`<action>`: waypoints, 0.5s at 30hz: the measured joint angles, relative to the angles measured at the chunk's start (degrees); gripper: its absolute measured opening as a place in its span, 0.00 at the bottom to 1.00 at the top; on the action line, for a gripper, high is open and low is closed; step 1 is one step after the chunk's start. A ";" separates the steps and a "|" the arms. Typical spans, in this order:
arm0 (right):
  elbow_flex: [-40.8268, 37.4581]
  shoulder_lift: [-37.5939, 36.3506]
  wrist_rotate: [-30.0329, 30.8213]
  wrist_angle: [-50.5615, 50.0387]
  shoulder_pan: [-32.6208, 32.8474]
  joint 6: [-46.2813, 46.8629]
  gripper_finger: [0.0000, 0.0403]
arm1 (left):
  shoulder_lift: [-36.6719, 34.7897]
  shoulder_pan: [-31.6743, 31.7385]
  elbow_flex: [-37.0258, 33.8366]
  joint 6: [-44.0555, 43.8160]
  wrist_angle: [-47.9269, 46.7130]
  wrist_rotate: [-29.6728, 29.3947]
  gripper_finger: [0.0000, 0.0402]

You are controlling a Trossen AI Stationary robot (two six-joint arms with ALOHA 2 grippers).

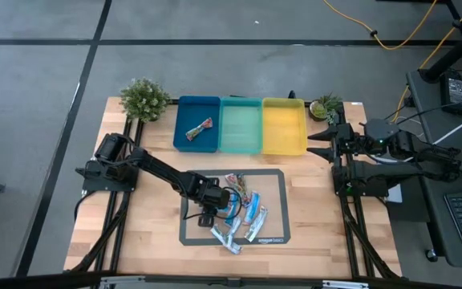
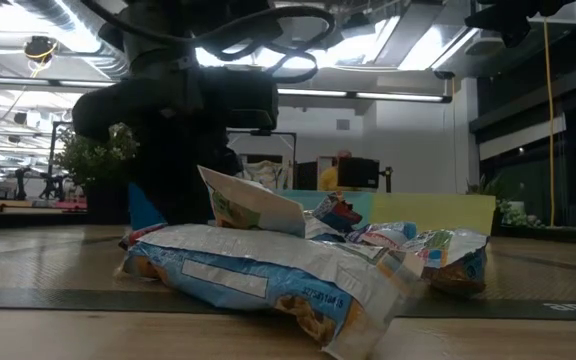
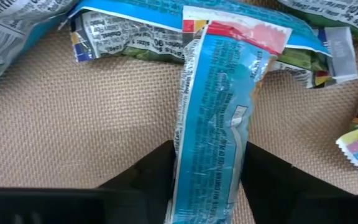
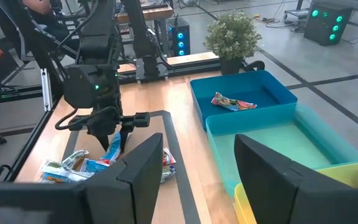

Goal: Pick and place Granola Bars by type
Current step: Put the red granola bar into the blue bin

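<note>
Granola bars (image 1: 241,215) lie heaped on the dark-bordered tan mat (image 1: 279,183) at about six o'clock of the table's middle, several overlapping, blue-and-white wrappers uppermost. One multicoloured bar (image 1: 199,128) already sits alone in the blue bin (image 1: 181,140) at twelve o'clock; the teal bin (image 1: 241,146) and yellow bin (image 1: 283,148) beside it hold nothing visible.

The left gripper (image 3: 207,186) is down at the pile's nine o'clock edge, its two dark fingers (image 3: 145,177) standing on either side of one blue-and-white bar (image 3: 213,130), close against the wrapper's long edges. Whether they truly pinch it I cannot tell. The right gripper (image 4: 197,165) waits at three o'clock, off the mat, jaws apart and holding nothing.

These bars look light and thin, with slick, crinkly foil that buckles easily and may slide between the fingers. Taking hold across the narrow width near mid-length seems soundest; a grip on the crimped end seal would probably let the bar swing or slip.
</note>
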 joint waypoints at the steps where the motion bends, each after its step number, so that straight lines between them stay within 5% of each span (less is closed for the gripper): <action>1: 0.00 0.00 0.01 0.00 0.01 0.00 0.50 | 0.00 0.06 0.00 -0.05 0.00 0.02 0.35; 15: 0.00 0.01 0.01 0.00 0.00 -0.09 0.50 | -8.03 1.39 0.35 -1.14 -4.96 0.43 0.08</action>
